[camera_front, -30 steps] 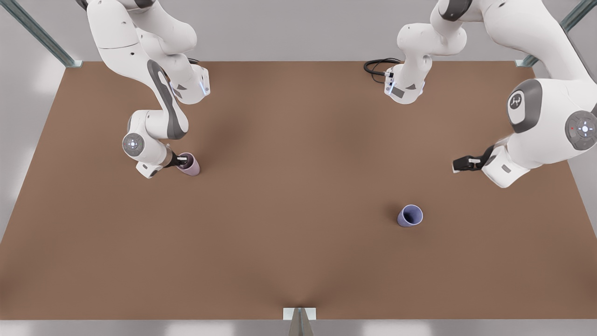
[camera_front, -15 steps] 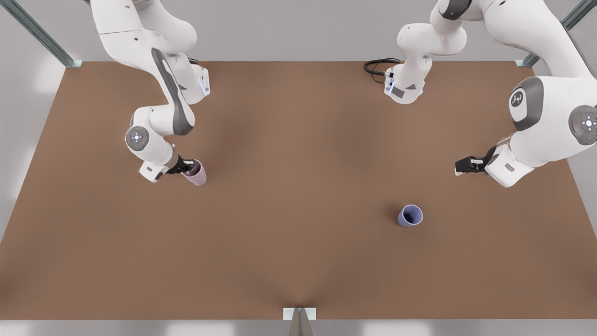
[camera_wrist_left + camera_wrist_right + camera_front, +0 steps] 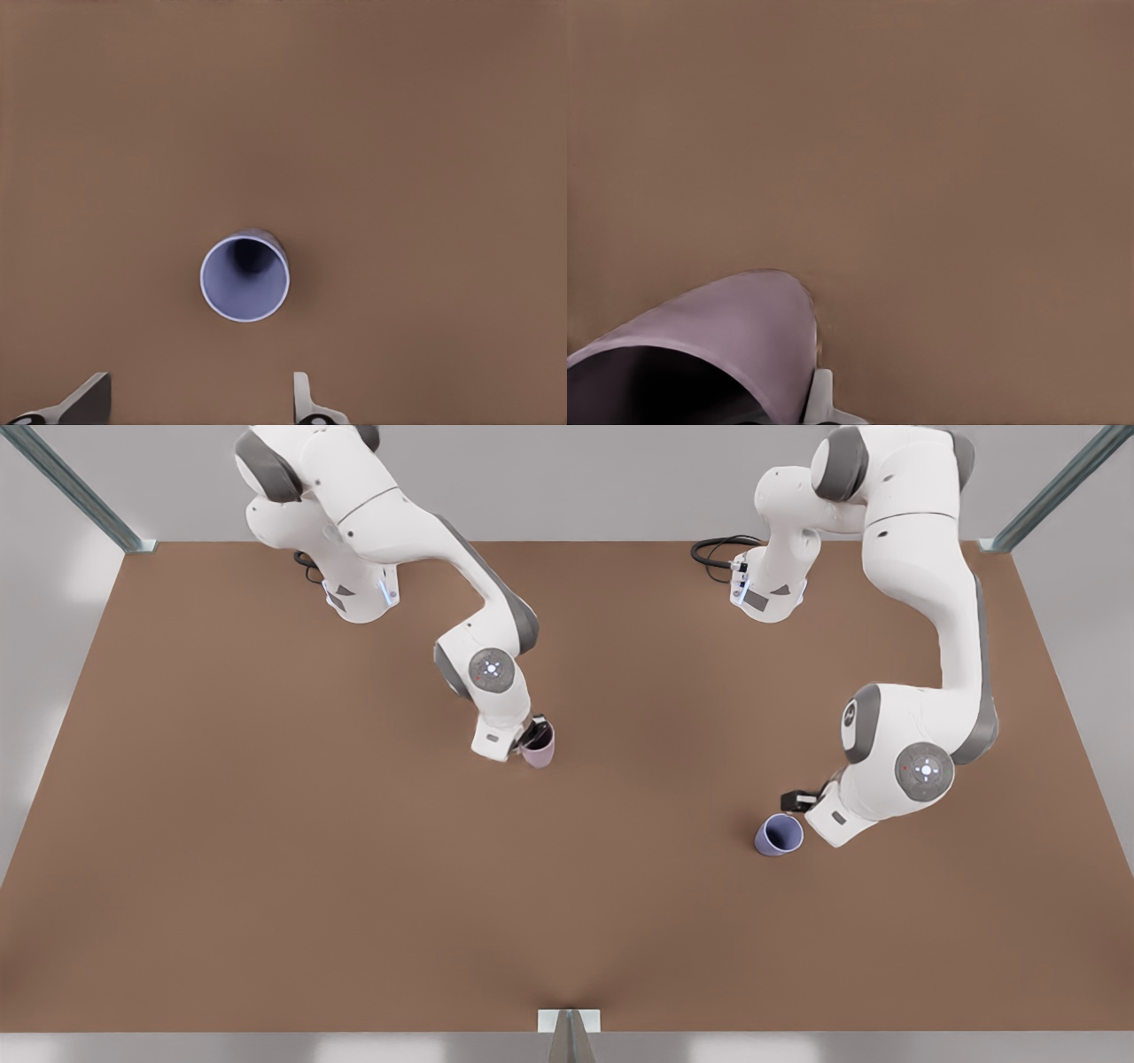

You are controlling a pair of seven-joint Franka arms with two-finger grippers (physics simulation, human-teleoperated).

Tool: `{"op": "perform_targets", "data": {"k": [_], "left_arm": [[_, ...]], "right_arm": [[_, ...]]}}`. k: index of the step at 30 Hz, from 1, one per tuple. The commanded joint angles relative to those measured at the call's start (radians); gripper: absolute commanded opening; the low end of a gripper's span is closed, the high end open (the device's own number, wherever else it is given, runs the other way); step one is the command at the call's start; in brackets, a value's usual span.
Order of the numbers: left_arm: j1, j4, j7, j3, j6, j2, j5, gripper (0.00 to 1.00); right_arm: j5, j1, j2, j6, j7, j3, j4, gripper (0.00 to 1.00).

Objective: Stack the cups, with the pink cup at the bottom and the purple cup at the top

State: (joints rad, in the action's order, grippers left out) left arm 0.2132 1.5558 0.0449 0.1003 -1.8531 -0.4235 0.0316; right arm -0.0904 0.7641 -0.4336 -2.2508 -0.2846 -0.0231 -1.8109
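The pink cup is near the table's middle in the front view, gripped at its rim by my right gripper, which is shut on it. In the right wrist view the pink cup fills the corner, with one fingertip outside its wall. The purple cup stands upright on the table toward the front view's right. My left gripper hovers just behind it, open. From the left wrist view, the purple cup lies ahead of the spread fingertips, its mouth facing the camera.
The brown table carries both arm bases at its far edge. A black cable loops beside the base on the front view's right. A small metal bracket sits at the near edge.
My right gripper has carried the pink cup from the front view's left to the table's middle. My left gripper has swung in and down to just behind the purple cup.
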Motion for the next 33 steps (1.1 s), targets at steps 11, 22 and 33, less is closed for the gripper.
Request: {"op": "perform_targets", "data": {"k": [11,22,33], "left_arm": [[-0.055,0.059,0.050,-0.001,-0.176,-0.095,0.001,1.00],[-0.055,0.155,0.050,-0.007,-0.262,-0.121,0.002,1.00],[-0.055,0.156,0.050,-0.007,-0.311,-0.162,0.002,1.00]], "right_arm": [[0.009,0.104,-0.139,-0.023,-0.709,0.000,0.117,0.21],[0.009,0.109,-0.168,-0.026,-0.711,0.000,0.114,0.21],[0.009,0.124,-0.166,-0.024,-0.700,-0.004,0.114,1.00]]}}
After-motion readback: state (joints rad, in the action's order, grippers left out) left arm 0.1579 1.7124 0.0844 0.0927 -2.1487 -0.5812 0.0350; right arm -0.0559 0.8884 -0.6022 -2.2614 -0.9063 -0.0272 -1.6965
